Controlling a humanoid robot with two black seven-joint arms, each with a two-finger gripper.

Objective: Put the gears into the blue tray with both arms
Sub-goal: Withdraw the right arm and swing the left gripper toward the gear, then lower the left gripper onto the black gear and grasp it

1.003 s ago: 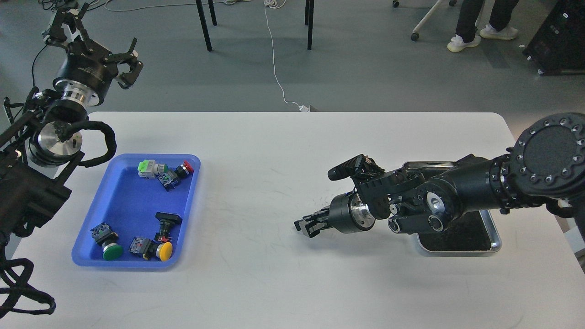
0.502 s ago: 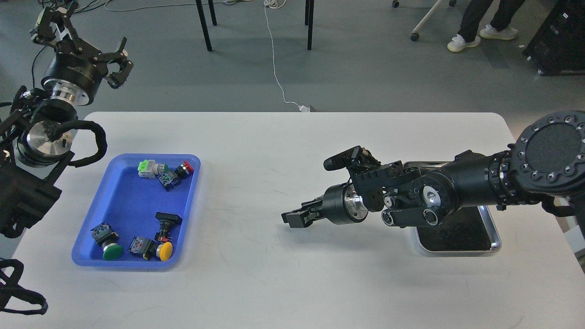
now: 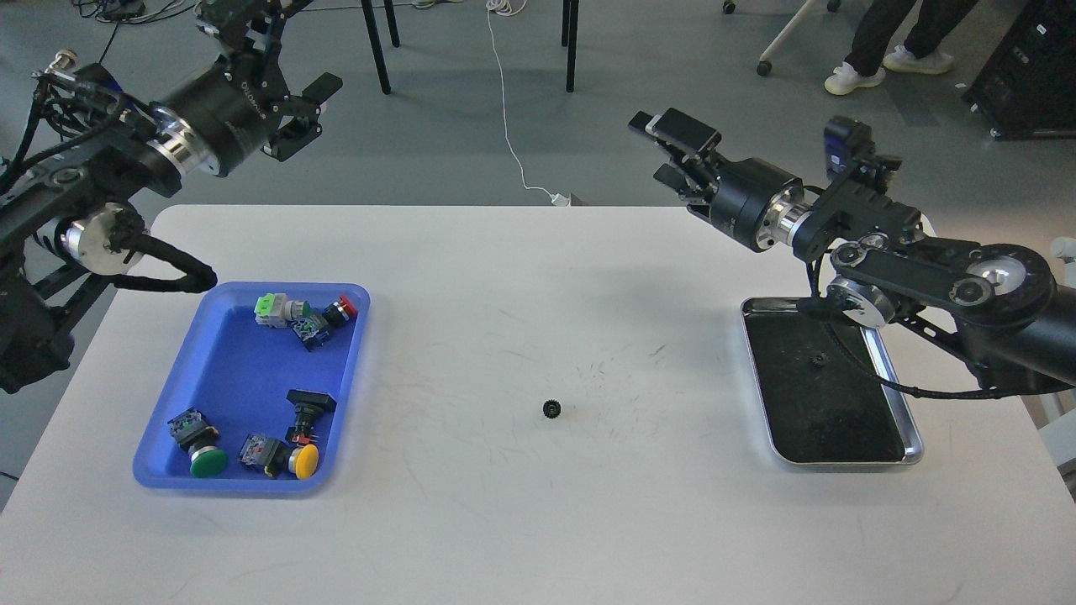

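Note:
One tiny black gear [image 3: 551, 408] lies alone on the white table, about midway between the two trays. A second gear [image 3: 815, 361] rests on the dark bottom of the silver tray [image 3: 912, 454]. The blue tray [image 3: 227, 370] sits at the left and holds several push-button switches, with no gear visible in it. My left gripper [image 3: 273, 50] hangs high beyond the table's far left corner, fingers spread and empty. Raised above the far edge right of centre, my right gripper [image 3: 672, 151] is open, and nothing shows between its fingers.
Coloured push-buttons cluster at the blue tray's far corner [image 3: 307, 315] and near edge [image 3: 252, 445]. Beyond the table, chair legs [image 3: 378, 50] and a white cable [image 3: 504, 109] are on the floor, and a person's feet [image 3: 874, 67] show at the back right.
My right arm has lifted up and back from the table centre, and a gear now lies where its gripper was. The left gripper swung right and further up.

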